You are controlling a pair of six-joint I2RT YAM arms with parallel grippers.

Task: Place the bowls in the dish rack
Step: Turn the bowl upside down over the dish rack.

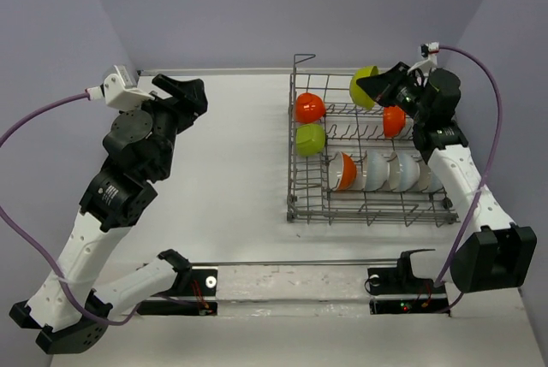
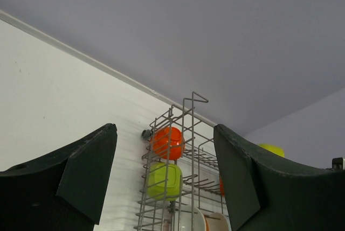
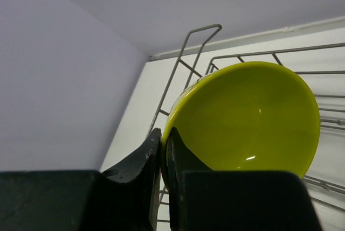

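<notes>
The grey wire dish rack (image 1: 295, 180) (image 2: 186, 113) (image 3: 183, 53) stands on the right half of the table. My right gripper (image 1: 374, 87) (image 3: 164, 137) is shut on the rim of a yellow-green bowl (image 1: 363, 86) (image 3: 248, 118), holding it over the middle of the rack's far side. In the rack stand an orange-red bowl (image 1: 309, 108) (image 2: 168, 142), a squarish yellow-green bowl (image 1: 310, 139) (image 2: 164, 180), another orange-red bowl (image 1: 393, 121), and a front row of one orange-and-white bowl (image 1: 342, 171) and several white bowls (image 1: 390, 171). My left gripper (image 1: 190, 93) (image 2: 164, 180) hangs open and empty, far left of the rack.
Grey walls close in the table at the back and both sides. The rack's raised corner handle (image 1: 301, 58) (image 3: 202, 32) sticks up at its far left corner. A metal rail (image 1: 291, 263) with the arm bases runs along the near edge.
</notes>
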